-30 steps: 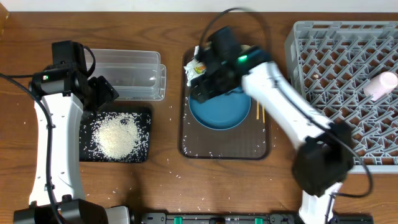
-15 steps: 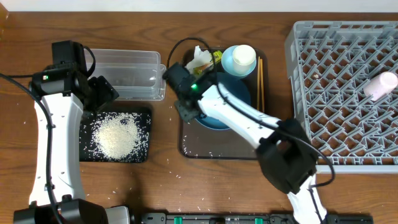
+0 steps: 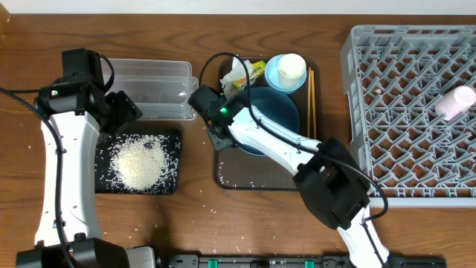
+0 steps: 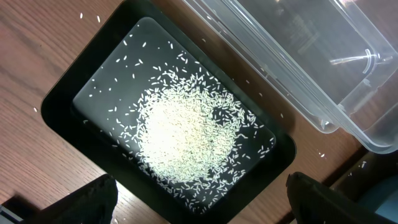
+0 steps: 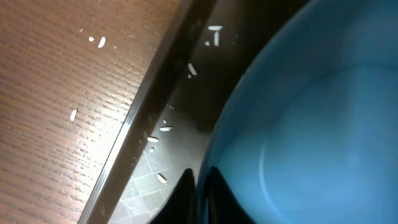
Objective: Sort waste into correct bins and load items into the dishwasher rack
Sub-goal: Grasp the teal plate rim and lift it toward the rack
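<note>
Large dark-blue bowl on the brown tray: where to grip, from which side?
Pinch the rim of the large dark-blue bowl at its overhead-view left, from above, one finger inside. Upright and too wide to span; wooden chopsticks and small light-blue bowl crowd other sides.

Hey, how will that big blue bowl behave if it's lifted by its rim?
The bowl looks rigid and glossy, so the right gripper, pinching one rim edge, may slip. It is wide, so it will probably hang tilted. On the tray, among loose rice, it might slide if pushed.
</note>
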Motion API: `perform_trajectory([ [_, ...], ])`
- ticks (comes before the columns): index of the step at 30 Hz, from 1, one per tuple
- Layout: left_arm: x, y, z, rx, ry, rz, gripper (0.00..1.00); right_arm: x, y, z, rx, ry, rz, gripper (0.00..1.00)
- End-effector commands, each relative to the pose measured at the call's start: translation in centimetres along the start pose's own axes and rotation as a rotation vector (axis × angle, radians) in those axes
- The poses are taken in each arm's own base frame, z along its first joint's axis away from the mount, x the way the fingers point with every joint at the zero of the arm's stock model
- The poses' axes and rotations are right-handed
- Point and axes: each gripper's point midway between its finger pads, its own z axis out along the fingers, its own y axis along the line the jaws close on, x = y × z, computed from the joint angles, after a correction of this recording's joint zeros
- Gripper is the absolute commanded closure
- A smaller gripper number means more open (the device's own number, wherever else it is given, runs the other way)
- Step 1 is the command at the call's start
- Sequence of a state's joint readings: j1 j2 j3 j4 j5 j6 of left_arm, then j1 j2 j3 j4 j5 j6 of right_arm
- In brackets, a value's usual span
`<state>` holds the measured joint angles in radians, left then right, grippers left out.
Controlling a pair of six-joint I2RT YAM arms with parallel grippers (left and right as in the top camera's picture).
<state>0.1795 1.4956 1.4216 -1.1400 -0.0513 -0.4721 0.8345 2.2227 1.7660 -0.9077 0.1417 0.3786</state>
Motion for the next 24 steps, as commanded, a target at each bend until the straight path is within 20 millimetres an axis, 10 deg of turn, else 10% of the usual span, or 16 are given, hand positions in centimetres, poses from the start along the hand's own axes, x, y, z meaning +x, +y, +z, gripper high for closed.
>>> perform_trajectory([
  [1,0.0,0.1,-0.4,0.005,-0.01,-0.008,0.1,-0.3,0.7,-1.0,-0.062,-0.003,0.019,0.99],
  [10,0.0,0.1,-0.4,0.005,-0.01,-0.008,0.11,-1.1,1.7,-4.7,-0.186,-0.013,0.037,0.99],
  [24,0.0,0.1,-0.4,0.005,-0.01,-0.008,0.1,-5.1,-11.4,-25.7,-0.412,-0.429,0.127,0.99],
])
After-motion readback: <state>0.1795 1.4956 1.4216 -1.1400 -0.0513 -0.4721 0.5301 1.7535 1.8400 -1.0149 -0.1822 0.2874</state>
